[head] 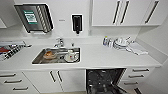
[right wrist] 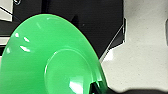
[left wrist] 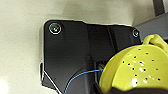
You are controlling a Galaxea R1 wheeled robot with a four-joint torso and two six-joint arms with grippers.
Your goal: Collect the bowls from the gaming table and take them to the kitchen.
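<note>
Above sink (head: 57,56), green-white label (head: 30,16), text unreadable.

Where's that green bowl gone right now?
The green bowl shows large in the right wrist view, close to that arm's camera, above pale speckled floor. The head view faces the kitchen sink.

Bright even light, soft blur, bowed edges

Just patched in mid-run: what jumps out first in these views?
The open dishwasher gapes dark under the white countertop, right of the steel sink, which holds dishes. A yellow bowl looms large in the left wrist view and a bright green bowl in the right wrist view.
</note>
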